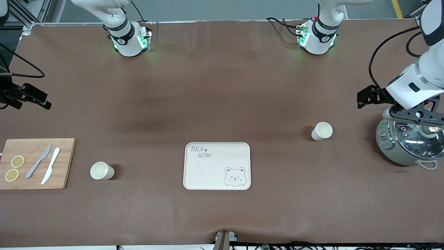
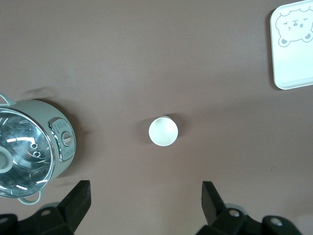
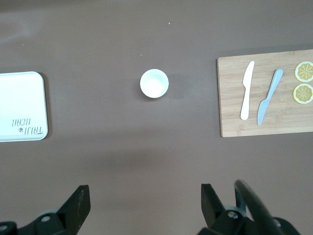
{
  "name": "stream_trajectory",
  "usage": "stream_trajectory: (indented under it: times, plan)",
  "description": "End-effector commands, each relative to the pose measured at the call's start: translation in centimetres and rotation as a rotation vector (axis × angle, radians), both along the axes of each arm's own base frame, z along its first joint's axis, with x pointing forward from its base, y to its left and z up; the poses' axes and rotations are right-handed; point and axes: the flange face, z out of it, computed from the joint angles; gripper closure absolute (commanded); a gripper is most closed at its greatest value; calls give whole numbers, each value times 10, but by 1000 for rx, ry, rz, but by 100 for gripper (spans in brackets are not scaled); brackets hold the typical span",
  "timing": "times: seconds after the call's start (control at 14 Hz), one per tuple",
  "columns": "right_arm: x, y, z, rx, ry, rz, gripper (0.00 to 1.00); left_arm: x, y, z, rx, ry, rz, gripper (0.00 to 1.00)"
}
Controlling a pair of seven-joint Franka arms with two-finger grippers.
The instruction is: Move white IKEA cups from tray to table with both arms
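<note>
Brown table (image 1: 222, 86) spreads under me, and both cups already stand on it, off the tray (image 1: 216, 166): one cup (image 1: 321, 131) toward my left arm's end, the other cup (image 1: 102, 171) beside the cutting board (image 1: 34, 163). The tray is bare, so I judge the job done; nothing remains but to wait. My left gripper (image 2: 144, 203) hangs near the pot (image 1: 409, 144), my right gripper (image 3: 144, 205) above the table, both with fingers apart and holding nothing.

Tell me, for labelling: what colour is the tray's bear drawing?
Grey, on the cream tray; the front view shows it best.
</note>
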Motion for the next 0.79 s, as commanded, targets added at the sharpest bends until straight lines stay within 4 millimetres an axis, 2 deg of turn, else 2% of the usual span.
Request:
stream_trajectory:
  times: [0.0, 0.14, 0.57, 0.71]
  plan:
    - [-10, -1, 3, 11, -11, 9, 0, 0, 0, 5, -30, 6, -6, 0]
    - [-9, 3, 3, 9, -11, 17, 0, 1, 7, 5, -32, 6, 6, 0]
    - [-10, 4, 4, 0, -10, 22, 0, 2, 7, 4, -30, 6, 12, 0]
    - [-10, 10, 5, 0, -13, 31, 0, 2, 6, 4, -30, 6, 11, 0]
